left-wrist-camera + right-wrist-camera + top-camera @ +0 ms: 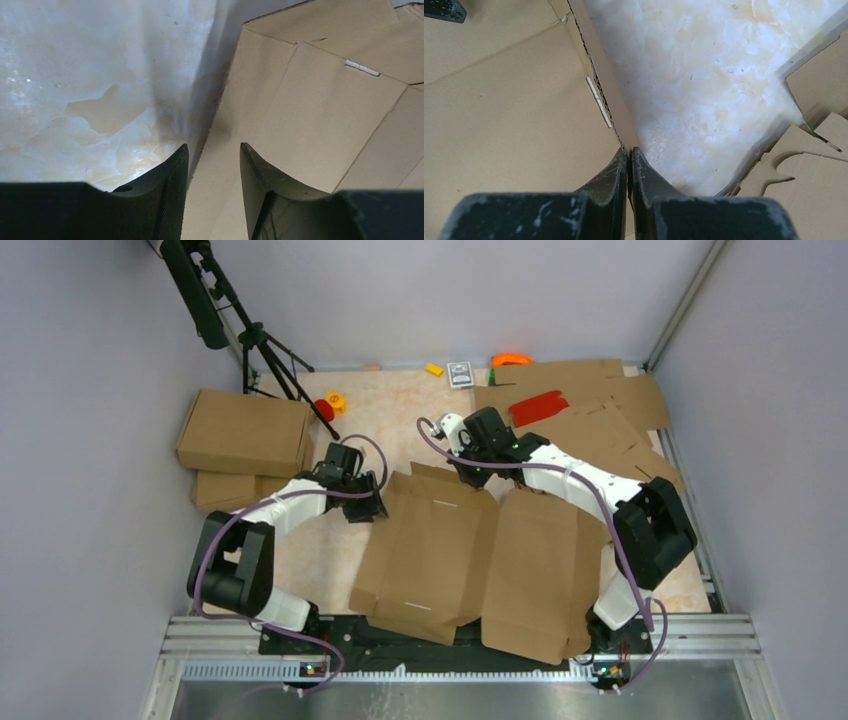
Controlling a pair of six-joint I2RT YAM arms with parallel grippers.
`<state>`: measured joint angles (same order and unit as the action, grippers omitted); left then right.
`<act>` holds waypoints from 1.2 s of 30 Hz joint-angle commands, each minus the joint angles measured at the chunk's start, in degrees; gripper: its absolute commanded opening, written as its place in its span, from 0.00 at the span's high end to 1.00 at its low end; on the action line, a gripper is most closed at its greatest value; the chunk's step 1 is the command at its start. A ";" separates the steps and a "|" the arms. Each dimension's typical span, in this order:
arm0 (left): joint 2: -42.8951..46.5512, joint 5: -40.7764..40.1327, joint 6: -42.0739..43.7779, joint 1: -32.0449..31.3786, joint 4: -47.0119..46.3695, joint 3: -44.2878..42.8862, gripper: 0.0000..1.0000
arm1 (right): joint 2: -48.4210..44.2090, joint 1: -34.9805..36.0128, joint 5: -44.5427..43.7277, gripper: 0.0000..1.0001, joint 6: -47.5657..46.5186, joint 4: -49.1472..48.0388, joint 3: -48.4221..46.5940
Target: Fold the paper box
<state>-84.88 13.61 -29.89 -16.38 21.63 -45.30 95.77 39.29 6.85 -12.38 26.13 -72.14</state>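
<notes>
We had the box [440, 540] mostly flat on the counter [400, 410]
Right end effector [629, 150] was pinched on its far edge; left end effector [214, 147] sat open, straddling the left edge.

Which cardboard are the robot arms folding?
Find the pale marbled table, then look just beyond the two arm bases. The paper box lies spread open there. Unlike the heaped sheets far right and closed boxes far left, it lies between both arms.

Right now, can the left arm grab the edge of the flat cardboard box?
Probably yes. The left gripper is open, the edge of the paper box sits between its fingers, and nothing blocks it.
</notes>
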 commanded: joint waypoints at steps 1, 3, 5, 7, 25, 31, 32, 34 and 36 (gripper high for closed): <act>2.08 -2.23 2.09 -0.04 0.65 -0.49 0.56 | -1.20 0.97 0.20 0.98 0.78 1.29 -2.26; 1.57 0.38 2.54 -0.03 1.05 -0.51 0.61 | -1.13 0.99 0.20 0.98 0.78 1.28 -2.28; 1.45 3.91 2.64 -0.01 1.30 -0.50 0.65 | -1.11 0.96 -0.03 0.98 0.87 1.36 -2.32; 2.40 5.70 2.56 -0.03 1.31 -0.41 0.73 | -1.20 0.97 -0.23 0.99 0.87 1.33 -2.27; 1.41 4.99 -9.10 -0.56 -1.90 -6.98 1.00 | -1.81 1.63 -4.75 1.00 3.00 -0.22 -5.21; 7.71 -3.61 -14.96 -3.83 -14.53 -0.33 1.00 | -1.90 1.58 -9.50 1.00 3.80 -0.33 -7.75; 8.48 -5.17 -15.08 -4.62 -16.02 0.43 1.00 | -1.90 1.63 -10.23 1.00 3.96 -0.29 -8.36; 9.38 -7.90 -14.54 -5.86 -18.19 1.07 1.00 | -1.96 1.60 -11.33 1.00 4.15 -0.33 -9.38; 9.69 -9.19 -13.80 -6.63 -20.09 1.12 1.00 | -2.14 1.58 -12.18 1.00 4.37 -0.45 -10.48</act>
<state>-77.84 9.98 -40.88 -21.37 12.34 -44.36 95.74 39.75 -2.96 -10.33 27.64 -78.02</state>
